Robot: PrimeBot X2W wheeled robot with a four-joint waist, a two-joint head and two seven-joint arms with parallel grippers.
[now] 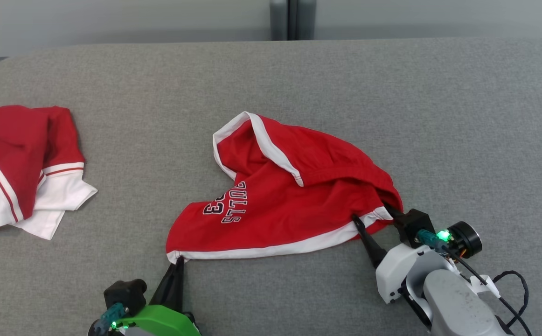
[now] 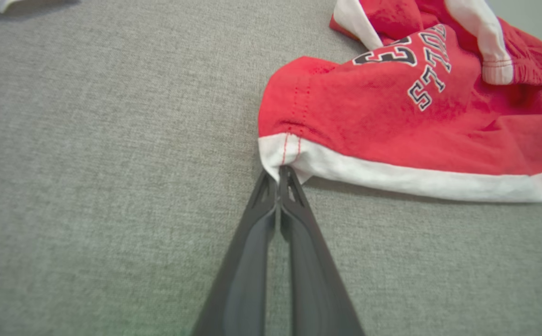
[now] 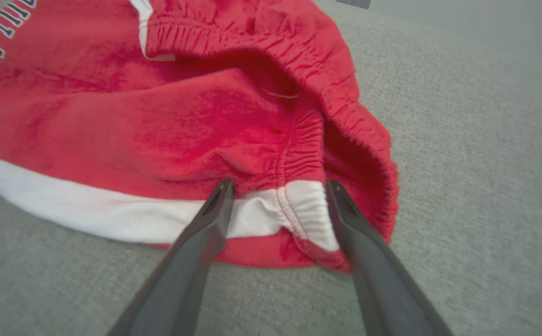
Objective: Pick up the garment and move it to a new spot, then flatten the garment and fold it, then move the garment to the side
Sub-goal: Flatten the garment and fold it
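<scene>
The garment [image 1: 289, 200] is a pair of red shorts with white trim and dark lettering, lying crumpled in the middle of the grey surface. My left gripper [image 1: 177, 262] is shut on its near left white-trimmed corner [image 2: 284, 154]; in the left wrist view the left gripper [image 2: 280, 171] pinches that hem. My right gripper [image 1: 371, 214] is open at the near right corner by the waistband. In the right wrist view the right gripper [image 3: 280, 186] straddles the white trim [image 3: 299, 205], one finger on each side, with the cloth between them.
A second red and white garment [image 1: 24, 168] lies bunched at the left edge of the grey padded surface [image 1: 439, 116]. A pale wall with a dark vertical post [image 1: 292, 18] stands behind the far edge. A black cable [image 1: 513, 289] loops beside my right wrist.
</scene>
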